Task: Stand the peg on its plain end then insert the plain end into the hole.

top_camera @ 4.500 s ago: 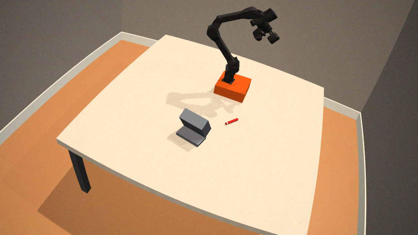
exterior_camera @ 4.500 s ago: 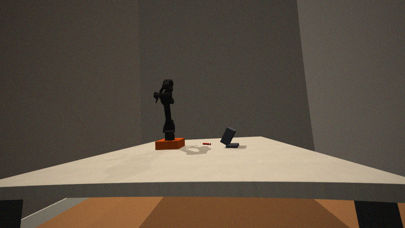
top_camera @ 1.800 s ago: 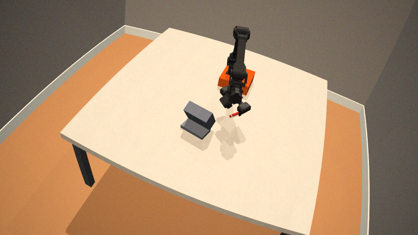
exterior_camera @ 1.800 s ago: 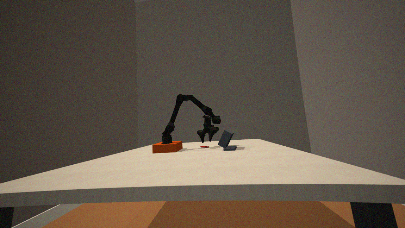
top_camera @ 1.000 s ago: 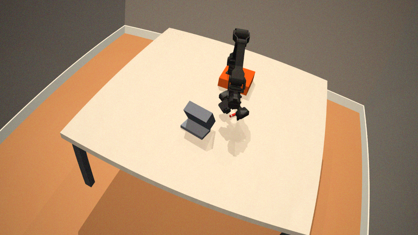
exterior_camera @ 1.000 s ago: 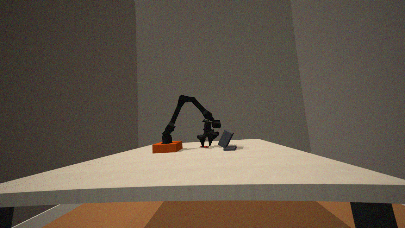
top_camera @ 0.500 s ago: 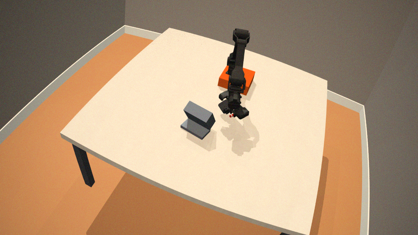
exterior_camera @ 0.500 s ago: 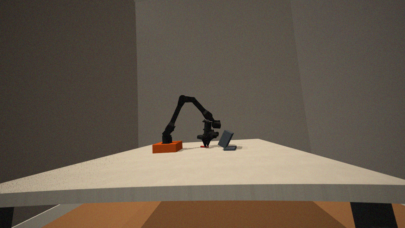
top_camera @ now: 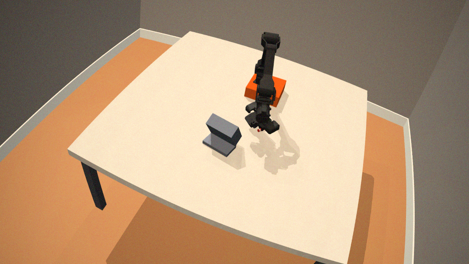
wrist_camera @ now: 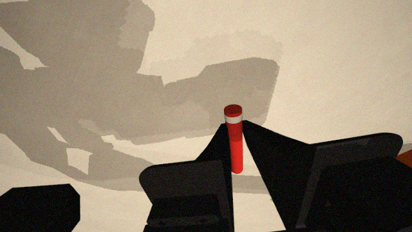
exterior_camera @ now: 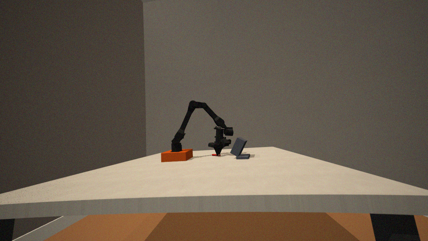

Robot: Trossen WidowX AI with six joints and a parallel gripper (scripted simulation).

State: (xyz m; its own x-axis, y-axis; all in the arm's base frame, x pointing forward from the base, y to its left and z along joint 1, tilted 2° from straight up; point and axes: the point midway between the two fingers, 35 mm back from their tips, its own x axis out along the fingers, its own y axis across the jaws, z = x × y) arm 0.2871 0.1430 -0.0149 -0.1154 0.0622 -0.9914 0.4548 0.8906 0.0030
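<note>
The red peg (top_camera: 259, 130) (exterior_camera: 214, 154) (wrist_camera: 237, 154) lies on its side at table height, its white band near the end that points away from the orange block. My gripper (exterior_camera: 218, 154) (wrist_camera: 234, 126) points down and is shut on the peg, a fingertip on each side close behind the band. The plain end sticks out toward the orange block. In the top view the arm covers most of the peg. The grey sloped panel (top_camera: 222, 125) (exterior_camera: 238, 146) stands a short way beyond the banded end. Its hole does not show in any view.
The panel's flat foot (top_camera: 218, 144) (exterior_camera: 242, 156) rests on the table (top_camera: 157, 131) (exterior_camera: 209, 179). The orange block (top_camera: 279, 85) (exterior_camera: 173, 156) under the arm's base stands on the other side of the gripper from the panel.
</note>
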